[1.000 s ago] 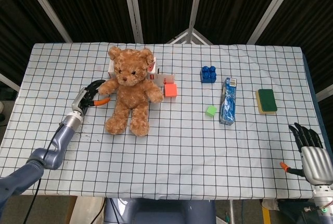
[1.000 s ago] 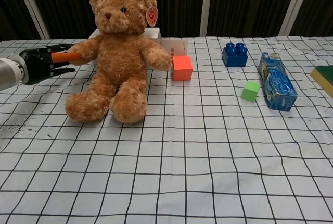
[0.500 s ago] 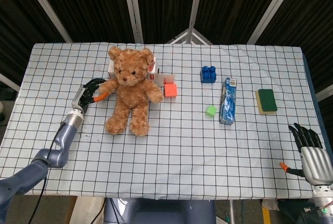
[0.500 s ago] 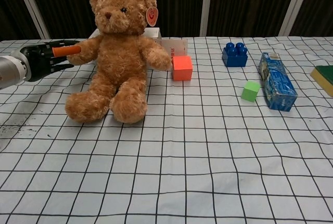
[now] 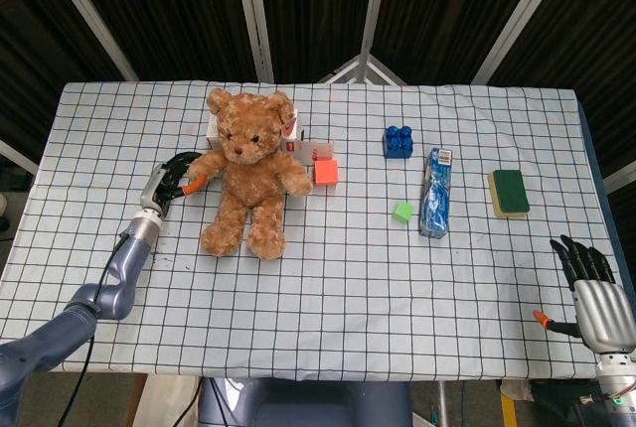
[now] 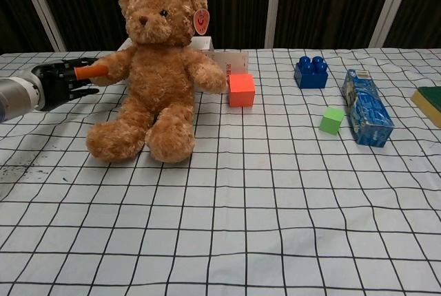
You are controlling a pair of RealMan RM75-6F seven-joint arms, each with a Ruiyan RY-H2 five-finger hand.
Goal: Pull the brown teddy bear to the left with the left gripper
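Your left hand (image 6: pixel 60 82) sits curled at the brown teddy bear (image 6: pixel 157 69)'s paw, orange thumb tip touching it; can't tell if it's really gripped. Bear sits upright, left-centre of the checked tablecloth (image 5: pixel 348 278), w/ the red cube (image 5: pixel 326 171) just beside. Your right hand (image 5: pixel 592 293) rests at the near right edge, fingers straight, holding nothing.

One teddy bear (image 5: pixel 248 171), three blocks (image 5: pixel 398 140), one sponge (image 5: pixel 509 192), one blue packet (image 5: pixel 434 194).

I can read almost nothing here. The round orange tag (image 6: pixel 201 20) on the brown teddy bear's (image 6: pixel 155 69) ear carries a mark too small to make out. The white box (image 6: pixel 227 60) behind the bear and the blue packet (image 6: pixel 366 108) both bear print, all illegible.
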